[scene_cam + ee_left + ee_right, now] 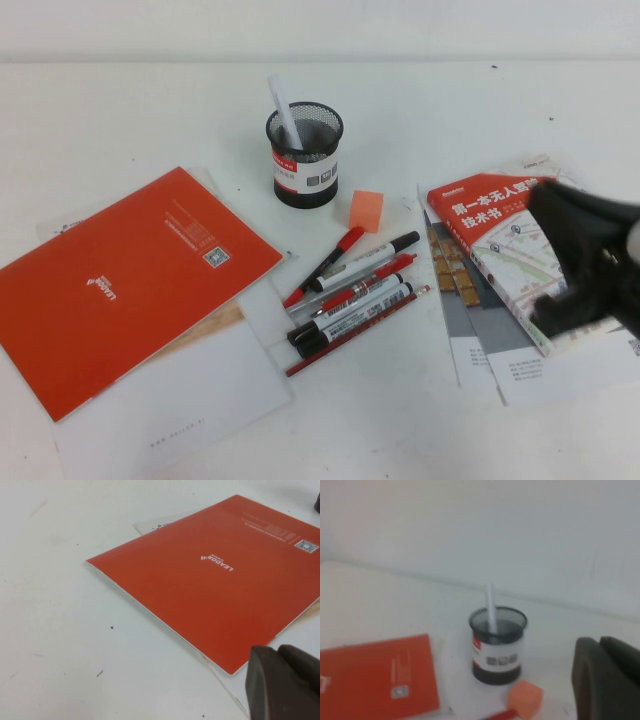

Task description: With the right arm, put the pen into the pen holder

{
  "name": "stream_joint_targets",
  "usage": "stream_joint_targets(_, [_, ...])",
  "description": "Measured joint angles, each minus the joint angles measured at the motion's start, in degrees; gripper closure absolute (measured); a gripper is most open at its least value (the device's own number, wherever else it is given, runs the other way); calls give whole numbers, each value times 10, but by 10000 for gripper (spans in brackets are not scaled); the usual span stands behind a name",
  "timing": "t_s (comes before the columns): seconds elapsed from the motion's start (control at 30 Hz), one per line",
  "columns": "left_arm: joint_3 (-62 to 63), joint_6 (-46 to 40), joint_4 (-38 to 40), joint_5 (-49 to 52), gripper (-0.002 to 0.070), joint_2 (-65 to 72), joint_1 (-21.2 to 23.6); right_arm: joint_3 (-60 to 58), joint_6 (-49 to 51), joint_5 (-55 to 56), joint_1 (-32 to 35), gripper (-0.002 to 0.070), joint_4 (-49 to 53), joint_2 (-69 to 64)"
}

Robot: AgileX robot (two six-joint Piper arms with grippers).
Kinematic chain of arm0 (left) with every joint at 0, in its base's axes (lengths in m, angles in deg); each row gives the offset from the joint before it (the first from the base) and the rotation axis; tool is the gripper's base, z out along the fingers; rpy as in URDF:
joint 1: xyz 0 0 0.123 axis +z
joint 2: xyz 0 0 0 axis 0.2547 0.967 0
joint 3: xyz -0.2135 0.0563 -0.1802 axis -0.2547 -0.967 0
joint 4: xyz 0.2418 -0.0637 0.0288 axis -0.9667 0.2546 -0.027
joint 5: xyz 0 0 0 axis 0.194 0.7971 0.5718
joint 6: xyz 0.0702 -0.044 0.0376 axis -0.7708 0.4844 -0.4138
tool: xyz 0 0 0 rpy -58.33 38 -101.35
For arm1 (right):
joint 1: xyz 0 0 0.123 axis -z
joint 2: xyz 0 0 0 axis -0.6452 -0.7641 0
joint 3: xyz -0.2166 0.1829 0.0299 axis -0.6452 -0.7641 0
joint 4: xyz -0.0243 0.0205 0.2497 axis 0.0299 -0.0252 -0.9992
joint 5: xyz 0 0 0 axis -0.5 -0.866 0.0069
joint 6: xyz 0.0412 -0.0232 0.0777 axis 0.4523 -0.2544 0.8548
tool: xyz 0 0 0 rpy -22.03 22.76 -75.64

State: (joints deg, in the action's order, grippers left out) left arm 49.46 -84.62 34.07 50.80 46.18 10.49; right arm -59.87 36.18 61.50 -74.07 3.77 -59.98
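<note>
The slim white pen [283, 108] stands tilted inside the black mesh pen holder [304, 160] at the back middle of the table, its upper end sticking out above the rim. The right wrist view shows the same: the pen [491, 607] in the holder [497, 647]. My right gripper [585, 255] hovers blurred over the book at the right, well clear of the holder, and in its wrist view [599, 645] it is shut and empty. My left gripper [277, 652] is shut and empty beside the orange notebook's corner; it is out of the high view.
An orange notebook [130, 275] lies at the left on white sheets [190, 400]. Several markers and a red pencil [350, 290] lie in the middle. An orange cube [366, 210] sits right of the holder. A red-and-white book [490, 230] lies on papers at the right.
</note>
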Motion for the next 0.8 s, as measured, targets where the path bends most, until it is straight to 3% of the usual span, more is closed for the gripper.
stream_joint_targets(0.17, [0, 0, 0, 0, 678, 0, 0, -65, -85, -18, 15, 695, -84, 58])
stream_joint_targets(0.3, [0, 0, 0, 0, 678, 0, 0, -105, -108, -84, 87, 695, -95, 150])
stream_joint_targets(0.6, [0, 0, 0, 0, 678, 0, 0, -148, -113, -341, 272, 695, -93, 416])
stream_joint_targets(0.8, [0, 0, 0, 0, 678, 0, 0, -149, -113, -438, 330, 695, -90, 521])
